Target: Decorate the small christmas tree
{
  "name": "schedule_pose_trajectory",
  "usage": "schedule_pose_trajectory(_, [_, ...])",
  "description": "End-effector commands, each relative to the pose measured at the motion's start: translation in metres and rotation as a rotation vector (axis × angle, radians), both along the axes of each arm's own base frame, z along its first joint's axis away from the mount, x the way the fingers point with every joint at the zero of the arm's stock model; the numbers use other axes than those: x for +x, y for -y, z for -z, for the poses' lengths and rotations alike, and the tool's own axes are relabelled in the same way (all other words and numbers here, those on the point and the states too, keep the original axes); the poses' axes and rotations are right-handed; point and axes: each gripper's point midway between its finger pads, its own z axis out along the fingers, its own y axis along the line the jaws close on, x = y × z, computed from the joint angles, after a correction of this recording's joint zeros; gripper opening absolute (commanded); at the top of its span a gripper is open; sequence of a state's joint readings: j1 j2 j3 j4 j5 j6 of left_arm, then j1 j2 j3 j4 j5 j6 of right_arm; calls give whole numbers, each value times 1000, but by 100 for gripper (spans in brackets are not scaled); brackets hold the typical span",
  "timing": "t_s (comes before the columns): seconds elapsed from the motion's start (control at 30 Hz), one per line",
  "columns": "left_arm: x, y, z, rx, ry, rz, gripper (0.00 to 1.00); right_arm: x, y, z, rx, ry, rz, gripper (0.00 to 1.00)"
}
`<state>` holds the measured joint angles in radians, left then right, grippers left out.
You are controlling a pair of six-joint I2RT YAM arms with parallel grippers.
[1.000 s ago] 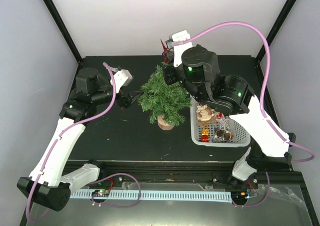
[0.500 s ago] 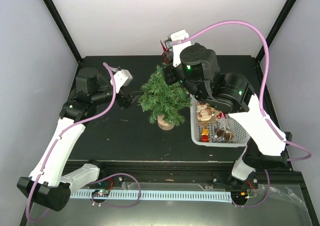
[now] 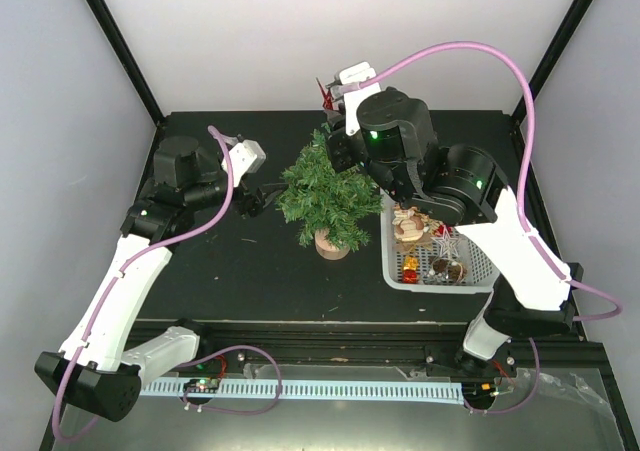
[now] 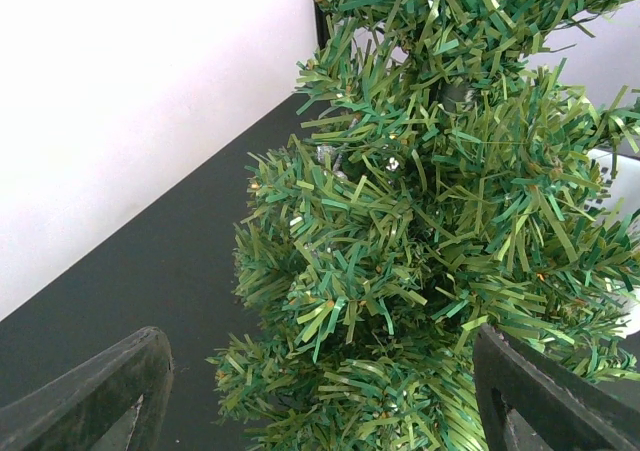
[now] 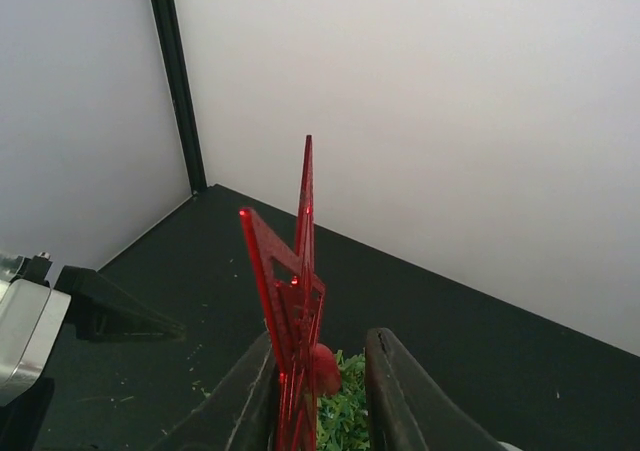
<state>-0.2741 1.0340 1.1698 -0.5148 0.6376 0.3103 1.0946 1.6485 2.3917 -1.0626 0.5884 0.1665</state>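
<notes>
The small christmas tree (image 3: pixel 325 193) stands mid-table on its round wooden stump (image 3: pixel 331 244). A red star (image 3: pixel 327 93) sits upright at its top. In the right wrist view the star (image 5: pixel 295 301) leans against the left finger of my right gripper (image 5: pixel 320 381), whose jaws stand slightly apart. A gap shows between the star and the other finger (image 5: pixel 400 396), with green tree tips (image 5: pixel 340 421) below. My left gripper (image 3: pixel 262 197) is wide open just left of the tree. In its wrist view the branches (image 4: pixel 430 221) fill the space between the fingers of the left gripper (image 4: pixel 320 381).
A white basket (image 3: pixel 487 271) with several ornaments, among them a wooden figure (image 3: pixel 408 226) and a silver star (image 3: pixel 446 246), stands right of the tree. White walls close the table at the back and sides.
My right gripper's jaws have parted from the red star at the treetop. The right arm has shifted slightly. The left arm and the tree have not moved.
</notes>
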Motion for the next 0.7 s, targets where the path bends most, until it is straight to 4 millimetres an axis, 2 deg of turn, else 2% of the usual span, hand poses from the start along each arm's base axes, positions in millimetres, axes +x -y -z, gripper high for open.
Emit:
schedule_pose_trajectory(0.0, [-2, 0, -8, -23, 19, 10, 83, 0, 11, -9, 20, 14, 23, 24])
schedule_pose_trajectory(0.43, [0, 1, -7, -21, 17, 10, 83, 6, 8, -14, 35, 39, 17, 1])
schedule_pose_trajectory(0.67, [1, 1, -3, -18, 9, 11, 83, 5, 7, -20, 44, 32, -19, 1])
